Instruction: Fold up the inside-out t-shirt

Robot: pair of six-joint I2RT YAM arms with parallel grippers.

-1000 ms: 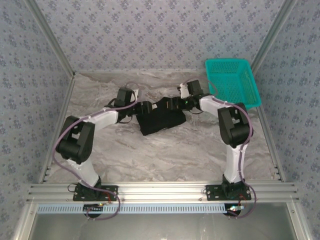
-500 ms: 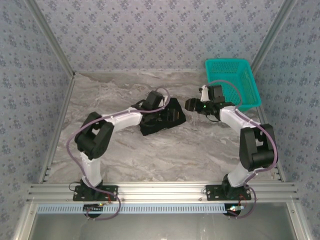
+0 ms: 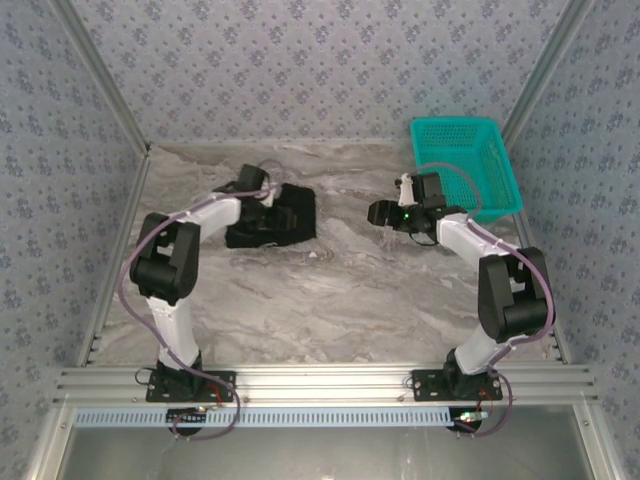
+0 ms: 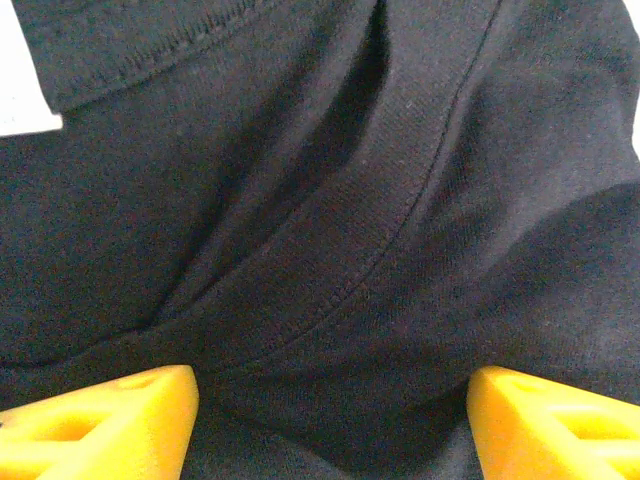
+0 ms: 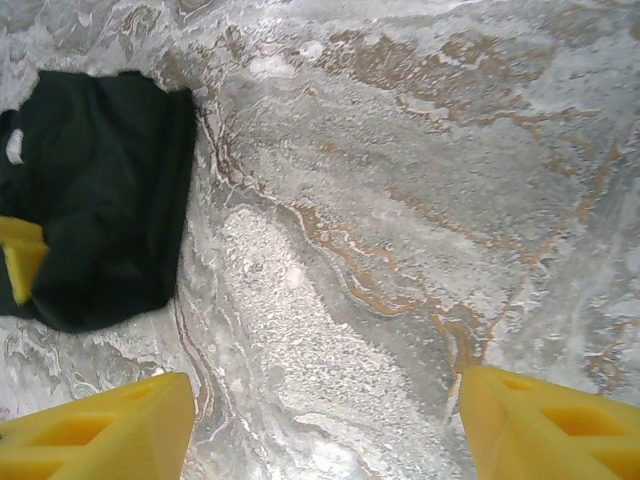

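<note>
- The inside-out t-shirt [image 3: 285, 218] lies bunched at the left-back of the table [image 3: 330, 300], with bare marble in front and to its right
- Teal basket [image 3: 460, 124] in the right-back corner
- Left gripper [image 4: 330, 400]: 2 fingers spread wide, shirt cloth between them
- Right gripper [image 5: 325, 415]: wide open, empty, over bare table

Black t-shirt [image 3: 272, 215], plain cloth with tonal stitching and a small white patch [image 4: 20, 80]; teal mesh basket [image 3: 466, 165]; table [image 3: 330, 300] in grey-white marble pattern with brown veins; walls [image 3: 300, 70] pale blue-grey with a repeated small floral motif; left arm [image 3: 178, 335] and right arm [image 3: 470, 345] white with black joints, lilac cables; yellow fingers on left gripper [image 4: 332, 385] and right gripper [image 5: 325, 378]
</note>
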